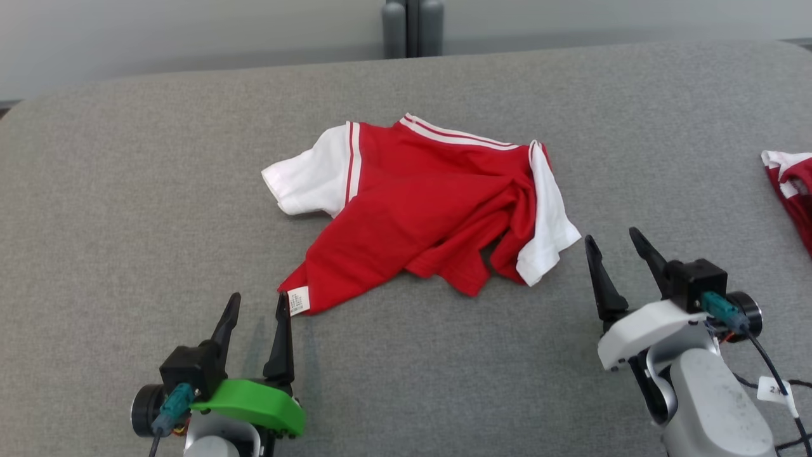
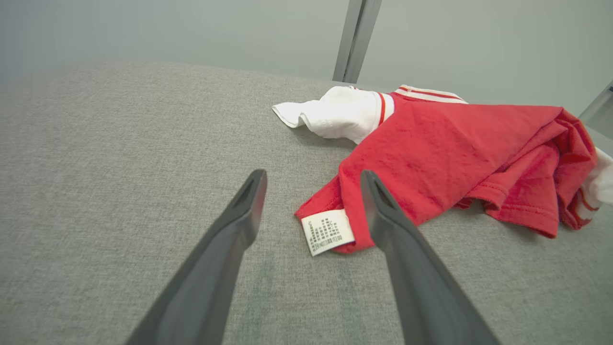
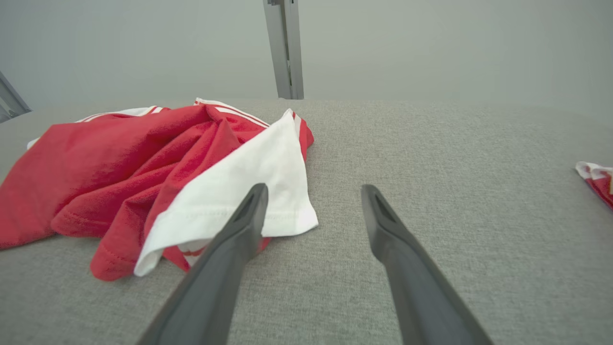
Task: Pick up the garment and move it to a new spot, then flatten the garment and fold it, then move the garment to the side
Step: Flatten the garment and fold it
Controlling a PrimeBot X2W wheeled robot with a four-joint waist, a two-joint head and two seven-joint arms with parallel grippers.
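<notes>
**Desk:** Where is the garment?

**Me:** I have the red garment [image 1: 419,203] lying crumpled near the middle of the grey padded surface [image 1: 127,190], not flat. 1 white sleeve [image 1: 304,178] is spread out toward the robot's left. The other sleeve [image 1: 547,216] is draped over bunched red cloth on the right. The striped collar edge [image 1: 453,134] faces the far side.

**Desk:** And the 2 grippers?

**Me:** Both are empty, with fingers spread wide. The left gripper [image 1: 259,297] sits at the garment's near-left corner. Through its wrist camera I see the white care label [image 2: 328,231] between the 2 fingers, and 1 finger overlaps the red hem. I cannot tell whether it touches the cloth. The right gripper [image 1: 612,235] stands just beside the draped sleeve, on its outer side. In its wrist view 1 finger crosses in front of the sleeve's hem, and the other is over bare grey fabric.

**Desk:** Anything else out there?

**Me:** There is a second red-and-white piece [image 1: 790,190] at the right edge of my head view, well apart from the garment. A grey post [image 1: 412,25] stands behind the surface.
</notes>
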